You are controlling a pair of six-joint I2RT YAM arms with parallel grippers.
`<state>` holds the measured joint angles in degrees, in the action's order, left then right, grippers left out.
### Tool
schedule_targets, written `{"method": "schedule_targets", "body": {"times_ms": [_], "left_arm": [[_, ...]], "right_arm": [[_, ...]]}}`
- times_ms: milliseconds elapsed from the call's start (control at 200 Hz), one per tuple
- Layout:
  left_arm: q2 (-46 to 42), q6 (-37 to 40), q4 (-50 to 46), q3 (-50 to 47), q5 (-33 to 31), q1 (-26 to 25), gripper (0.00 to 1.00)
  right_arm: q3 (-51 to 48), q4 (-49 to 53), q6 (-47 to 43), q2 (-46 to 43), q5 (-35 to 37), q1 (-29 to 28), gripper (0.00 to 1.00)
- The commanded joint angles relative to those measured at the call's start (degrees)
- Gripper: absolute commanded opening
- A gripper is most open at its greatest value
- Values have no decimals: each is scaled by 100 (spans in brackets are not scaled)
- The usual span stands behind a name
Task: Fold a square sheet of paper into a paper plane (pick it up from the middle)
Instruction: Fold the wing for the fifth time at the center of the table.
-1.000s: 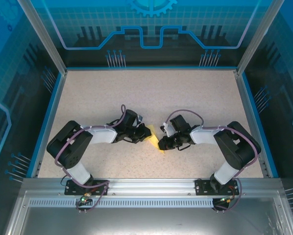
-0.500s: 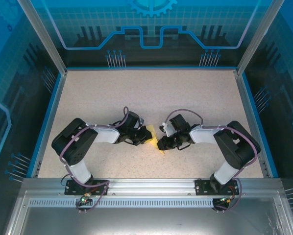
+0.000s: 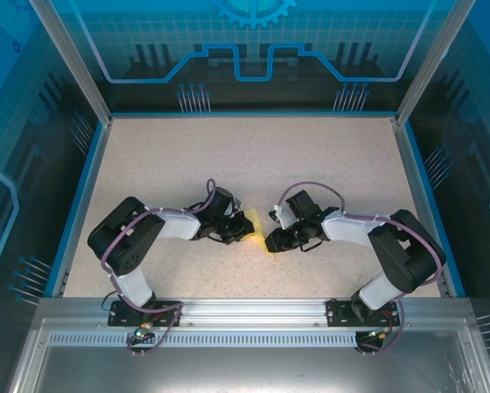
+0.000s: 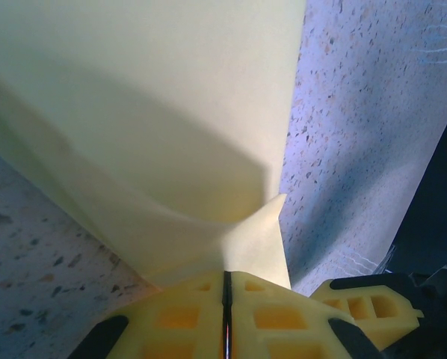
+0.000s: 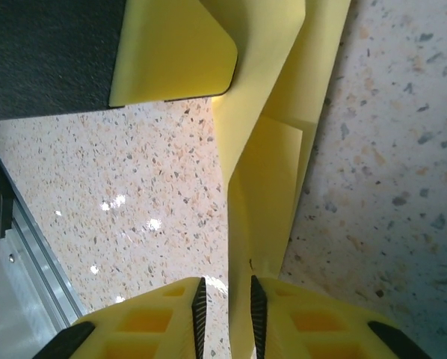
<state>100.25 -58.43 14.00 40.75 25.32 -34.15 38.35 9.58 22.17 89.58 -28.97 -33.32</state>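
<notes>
**Speckled beige worktop (image 3: 253,155), a fold half made**

Nearest the worktop's near edge, the right gripper (image 5: 227,307) has its fingers slightly parted around a narrow folded strip of the thin pale yellow square sheet of paper (image 3: 253,219), with the surface showing in the gap. Just beyond it, the left gripper (image 4: 225,299) is clamped tight on a corner of the same sheet. The sheet lifts off the surface about midway between the side edges. I'd say a crease is being set, with no dart shape yet. Next, the right side needs a fresh, square bite before pressing flat.
</notes>
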Motion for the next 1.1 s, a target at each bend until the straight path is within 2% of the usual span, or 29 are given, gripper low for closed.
{"method": "schedule_targets", "body": {"times_ms": [0,310,415,565,765,1095], "left_arm": [[49,-8,-134,108,-94,-31,10],[23,12,-169,154,-157,-29,10],[8,36,-188,178,-152,-30,10],[26,69,-249,213,-154,-23,10],[43,78,-275,211,-157,-26,10],[38,87,-275,184,-148,-21,10]], "right_arm": [[20,168,-117,154,-60,80,23],[41,191,-202,511,-100,80,12],[66,185,-213,602,-134,79,11],[110,220,-205,573,-178,80,14],[282,426,-151,29,13,80,22],[349,448,-171,188,-84,72,21]]}}
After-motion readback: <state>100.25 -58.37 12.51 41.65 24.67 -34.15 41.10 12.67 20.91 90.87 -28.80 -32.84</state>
